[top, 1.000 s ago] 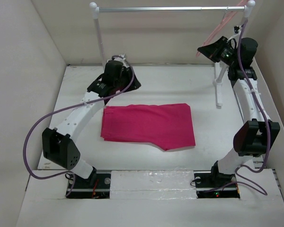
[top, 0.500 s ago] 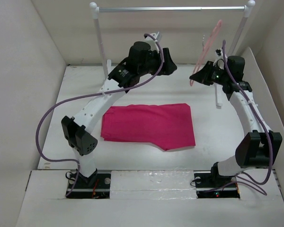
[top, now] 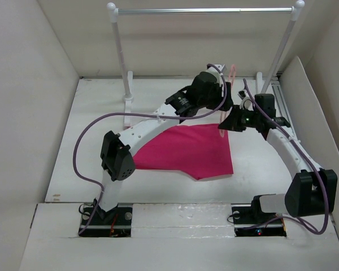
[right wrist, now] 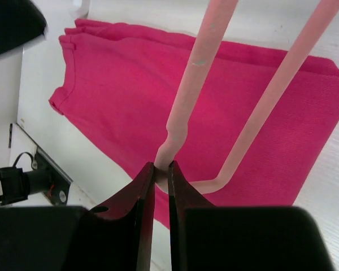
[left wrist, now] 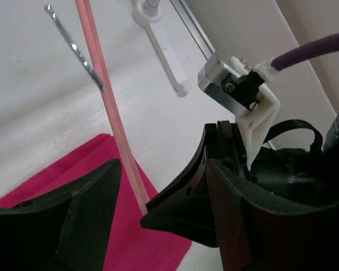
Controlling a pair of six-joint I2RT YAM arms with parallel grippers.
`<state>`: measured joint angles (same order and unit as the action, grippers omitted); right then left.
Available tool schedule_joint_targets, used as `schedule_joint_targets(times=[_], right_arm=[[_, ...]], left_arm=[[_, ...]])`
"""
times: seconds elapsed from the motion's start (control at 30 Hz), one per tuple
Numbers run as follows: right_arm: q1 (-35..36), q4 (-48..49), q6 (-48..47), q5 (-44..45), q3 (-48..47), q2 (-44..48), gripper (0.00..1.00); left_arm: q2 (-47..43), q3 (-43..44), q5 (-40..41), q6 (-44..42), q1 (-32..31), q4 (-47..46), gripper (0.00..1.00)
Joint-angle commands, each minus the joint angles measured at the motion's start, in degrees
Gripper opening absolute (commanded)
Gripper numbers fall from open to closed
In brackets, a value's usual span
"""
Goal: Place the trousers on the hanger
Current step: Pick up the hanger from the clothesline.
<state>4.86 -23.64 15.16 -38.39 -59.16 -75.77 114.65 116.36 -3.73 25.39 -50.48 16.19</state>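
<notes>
Nearest to us, the magenta-pink cloth trousers [top: 198, 152] lie folded flat on the white tabletop [top: 90, 130], roughly at its middle. The white left arm reaches across above their near-left part.

Just beyond, over the trousers' far right corner, both arms meet at the thin pale-pink clothes hanger [right wrist: 199, 73], which is held off the tabletop and stands roughly upright. The right gripper [right wrist: 161, 166] has its dark jaws pressed together on the hanger's lower corner, where the frame bends, and pink cloth fills the view beneath it. The left gripper [left wrist: 135, 195] has its jaws spread wide, with one slim bar of the hanger running down between them; we cannot tell whether either jaw touches it. The hanger's silver wire hook [left wrist: 73, 48] shows beside that bar.

Farthest back stands the white-posted rack with a silver bar [top: 203, 10], well apart from the hanger.
</notes>
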Motion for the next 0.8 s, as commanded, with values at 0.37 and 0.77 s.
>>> schedule_joint_targets(times=[0.37,0.77], right_arm=[[-0.02,4.65,2.42,-3.79,2.91,7.83,0.00],[1.99,1.58,2.16,-4.85,3.69,9.67,0.00]], left_arm=[[-4.51,-11.13,10.67,2.46,-0.59,-9.14,0.40],[-2.68,-14.93,8.21,4.06,-0.59,-15.75,0.22]])
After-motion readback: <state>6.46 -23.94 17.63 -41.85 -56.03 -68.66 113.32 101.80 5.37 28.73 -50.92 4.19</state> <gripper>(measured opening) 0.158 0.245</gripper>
